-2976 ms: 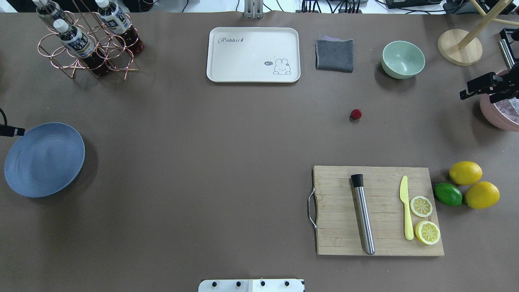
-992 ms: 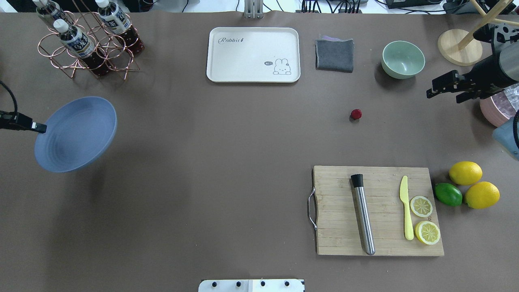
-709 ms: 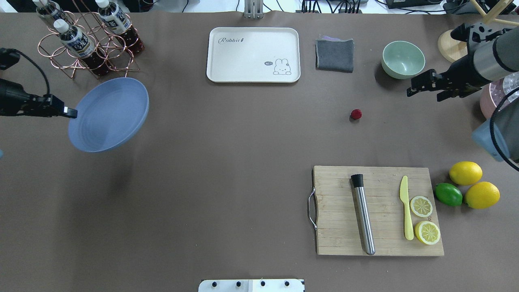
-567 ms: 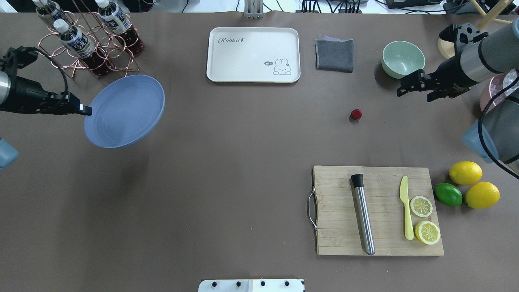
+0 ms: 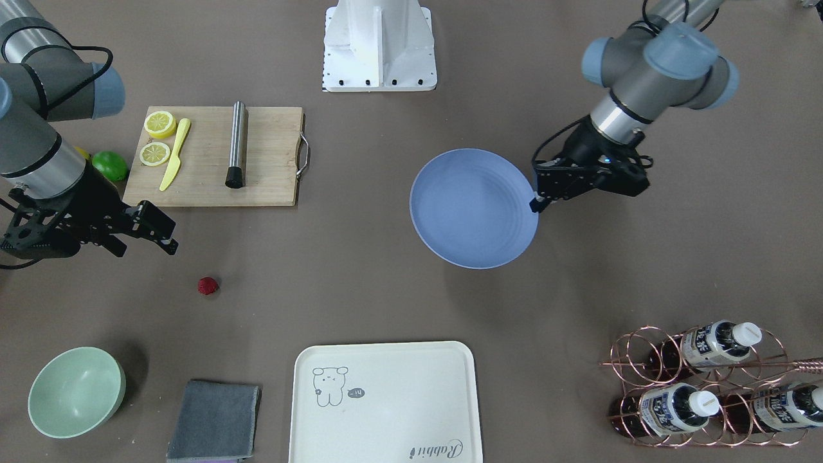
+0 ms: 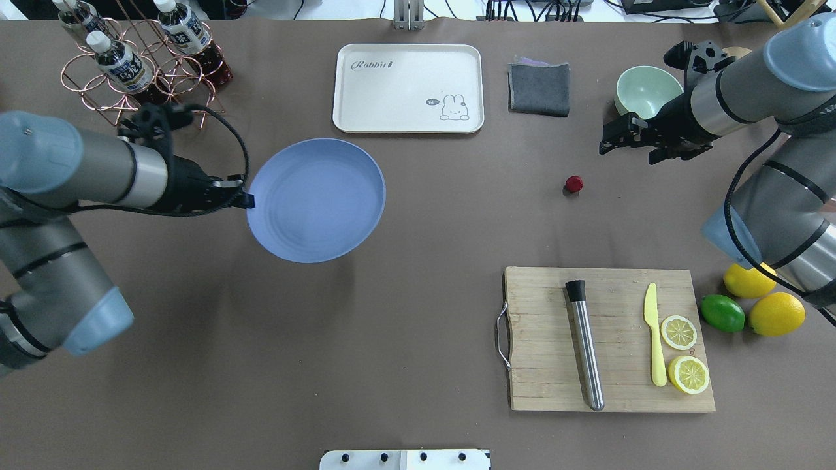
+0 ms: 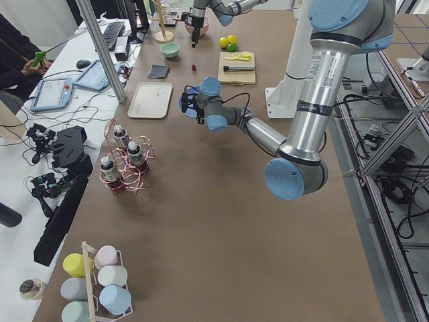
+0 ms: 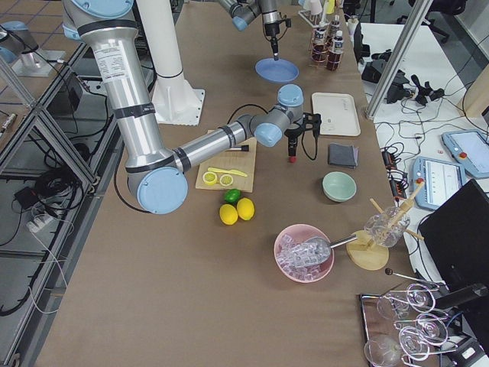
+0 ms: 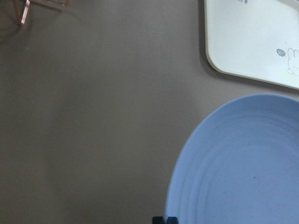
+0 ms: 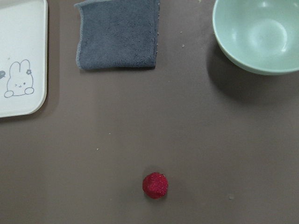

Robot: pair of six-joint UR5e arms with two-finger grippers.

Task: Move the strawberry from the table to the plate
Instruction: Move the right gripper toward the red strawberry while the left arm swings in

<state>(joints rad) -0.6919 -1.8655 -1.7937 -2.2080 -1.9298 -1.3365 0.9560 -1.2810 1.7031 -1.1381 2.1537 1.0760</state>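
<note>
Strawberry (image 6: 573,184) untouched, approach step: right gripper (image 5: 146,247) agape, empty, must centre and descend; left gripper (image 6: 247,198) pinches plate (image 6: 317,199) rim

The strawberry (image 6: 573,184) sits alone on bare counter (image 6: 424,215), with open room on every side. The green bowl (image 6: 648,94) and grey cloth (image 6: 539,87) stand farther back. The wooden board (image 6: 607,339) lies well apart.
</note>
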